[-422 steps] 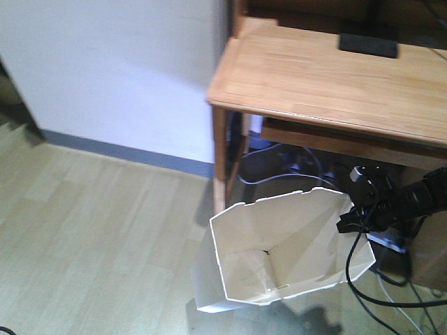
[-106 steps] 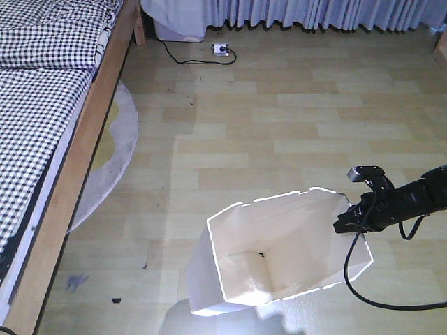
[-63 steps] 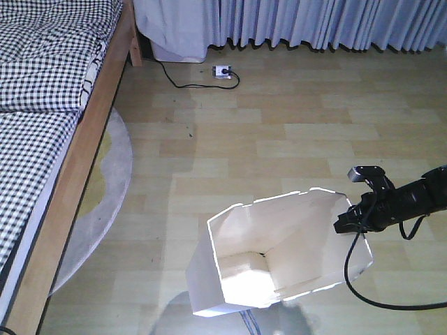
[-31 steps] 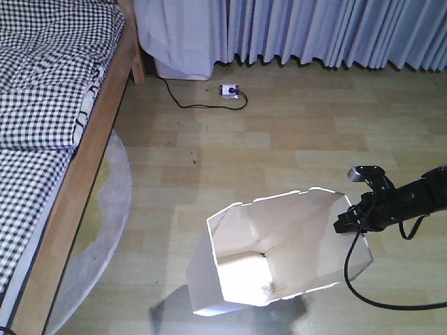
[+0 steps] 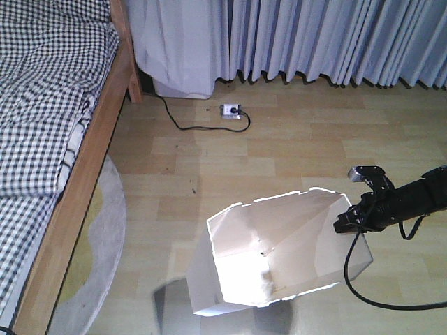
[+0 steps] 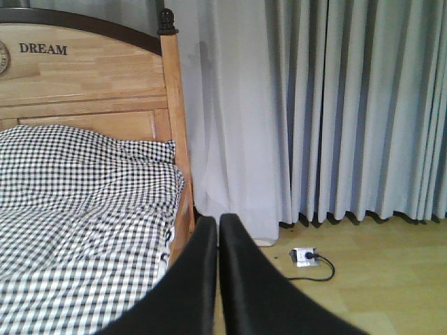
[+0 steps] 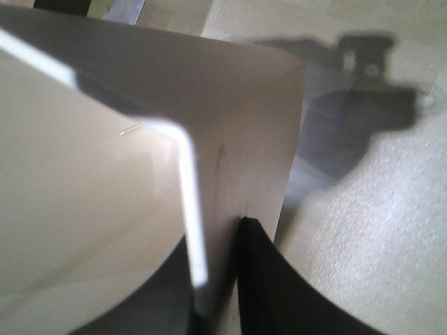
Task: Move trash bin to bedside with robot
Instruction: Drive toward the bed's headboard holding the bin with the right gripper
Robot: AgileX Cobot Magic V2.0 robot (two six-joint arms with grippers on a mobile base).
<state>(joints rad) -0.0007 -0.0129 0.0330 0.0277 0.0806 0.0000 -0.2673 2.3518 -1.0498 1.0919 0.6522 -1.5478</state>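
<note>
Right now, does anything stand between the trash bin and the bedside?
Nothing upright shows. Between the trash bin and the bedside lie only bare floor and a flat round rug; the power strip sits farther off.

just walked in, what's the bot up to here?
The right gripper is clamped on the rim of the white plastic cut-corner trash bin, out on the wood-pattern floor. The wooden-framed bed with black-and-white checked bedding is off to the left, floor between them. The left gripper is shut, holding nothing.
</note>
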